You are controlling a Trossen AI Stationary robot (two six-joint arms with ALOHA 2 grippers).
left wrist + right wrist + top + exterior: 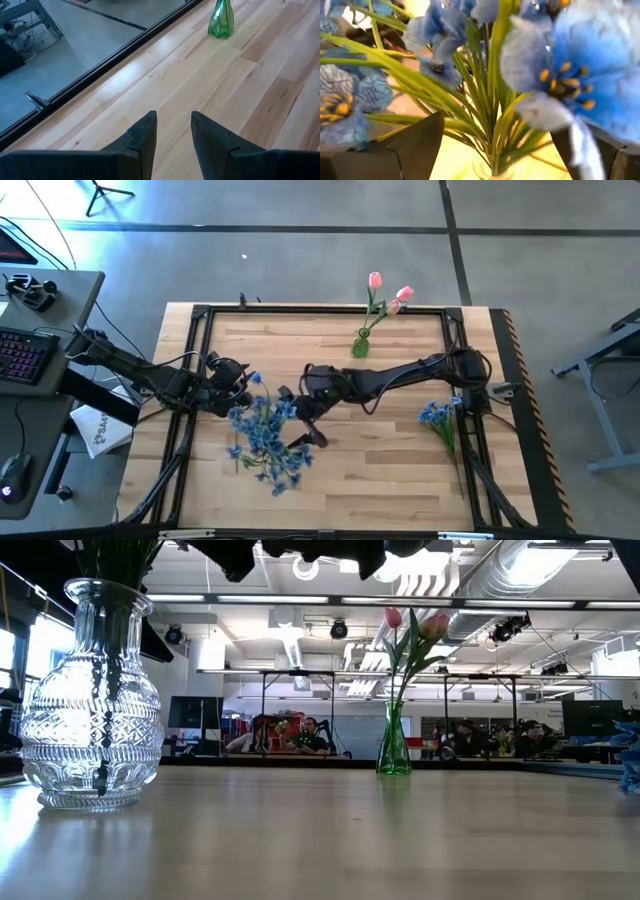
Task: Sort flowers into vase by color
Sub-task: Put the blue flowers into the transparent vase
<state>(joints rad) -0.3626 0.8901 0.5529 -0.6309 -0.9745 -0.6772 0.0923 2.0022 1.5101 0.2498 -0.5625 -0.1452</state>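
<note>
A clear cut-glass vase (93, 710) stands on the table's left half and holds a bunch of blue flowers (265, 438), their stems down in its mouth (492, 175). My right gripper (294, 420) hovers over this bunch, open, with its fingers (420, 145) wide on either side of the green stems (487, 107). My left gripper (243, 383), also open and holding nothing (173, 117), waits just left of the bunch. A green glass vase (361, 345) near the far edge holds three pink tulips (388, 290). More blue flowers (440, 416) lie flat on the table at the right.
A black frame (320, 310) runs around the wooden table top. The green vase (393, 745) stands far back at the centre. Bare wood (370, 450) lies between the clear vase and the loose blue flowers. People sit in the room behind (310, 735).
</note>
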